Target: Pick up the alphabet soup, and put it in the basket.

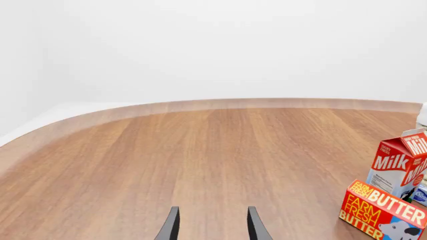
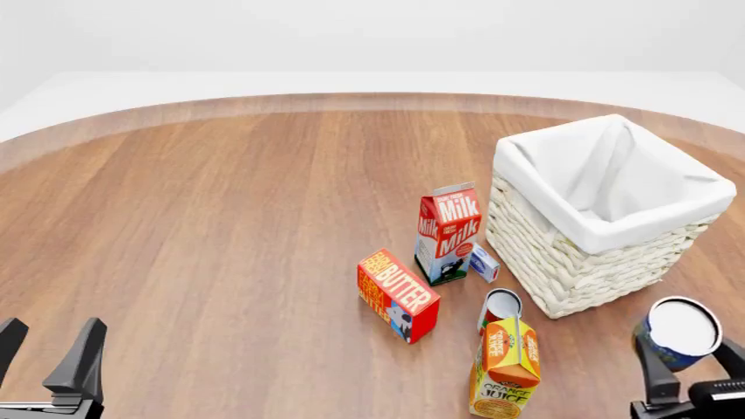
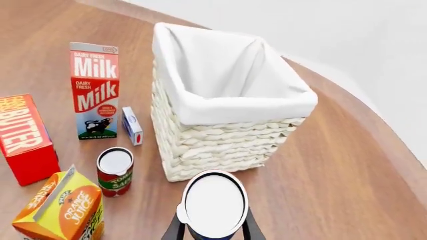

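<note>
Alphabet soup: the alphabet soup (image 2: 680,330) is seen held upright between the fingers of the right tool (image 2: 689,384), its silver lid facing up, off the worktop (image 2: 233,227). In the front view it sits near the lower right edge, just this side of the basket's near corner and apart from it. Its blue label shows below the lid.

Right tool: the right tool is clenched on the can, one dark finger on each side of it, as shown in the right wrist view, where the lid (image 3: 215,204) fills the gap between the fingers.

Left tool: the left tool (image 2: 47,358) is seen at the lower left of the front view, fingers spread and nothing between them. Bare wood lies ahead of it in the left wrist view.

Basket: the basket (image 2: 582,253) stands upright on the right part of the worktop, with white cloth folded over its rim; nothing can be seen inside it.

Milk carton: the milk carton (image 2: 447,230) stands upright just left of the basket, with a small blue-and-white box (image 2: 484,263) between them.

Butter box: the butter box (image 2: 397,295) lies nearer than the milk carton, to its left.

Red can: the red-labelled can (image 2: 500,312) stands upright near the basket's front face.

Orange juice carton: the orange juice carton (image 2: 505,368) is just nearer than the red-labelled can, close to the lower edge.
</note>
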